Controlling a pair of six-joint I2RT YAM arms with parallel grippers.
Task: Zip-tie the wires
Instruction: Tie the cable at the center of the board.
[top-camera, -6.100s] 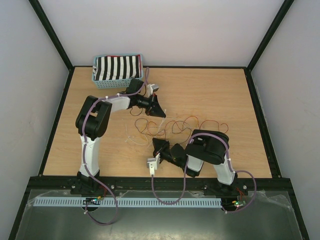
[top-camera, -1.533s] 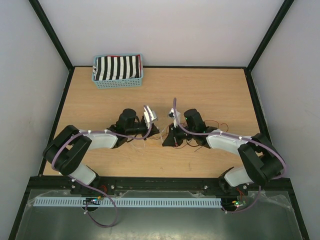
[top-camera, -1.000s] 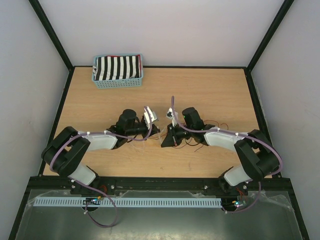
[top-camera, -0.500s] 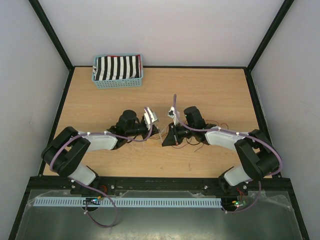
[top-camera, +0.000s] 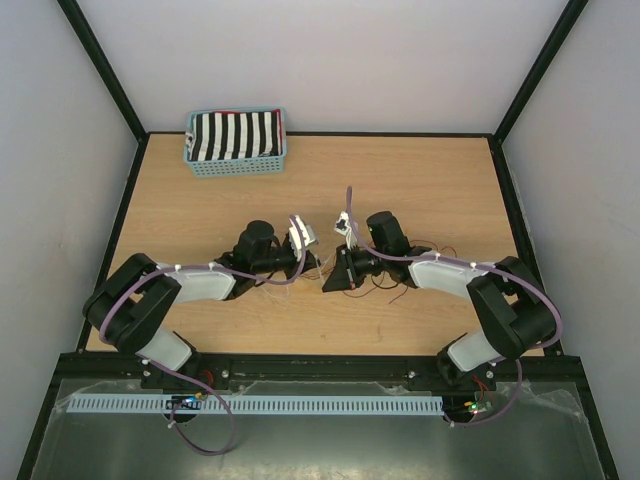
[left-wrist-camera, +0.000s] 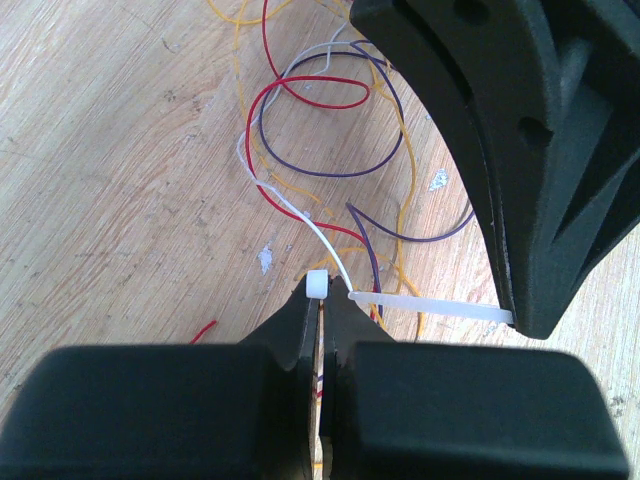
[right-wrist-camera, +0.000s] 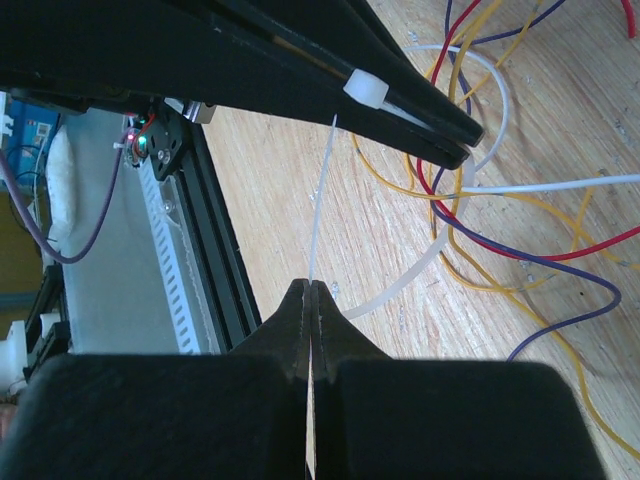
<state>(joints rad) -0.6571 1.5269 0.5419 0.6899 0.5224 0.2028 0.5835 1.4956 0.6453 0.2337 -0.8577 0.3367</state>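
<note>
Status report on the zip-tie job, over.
Left gripper shut on zip tie head. Right gripper shut on its tail. Wires loose, loop not yet cinched. Nothing blocking.

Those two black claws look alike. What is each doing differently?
The left gripper pinches the zip tie at its blocky head end; the right gripper pinches its thin tail. The left gripper reaches in from the left, the right gripper from the right. Both are shut, over the wires.
</note>
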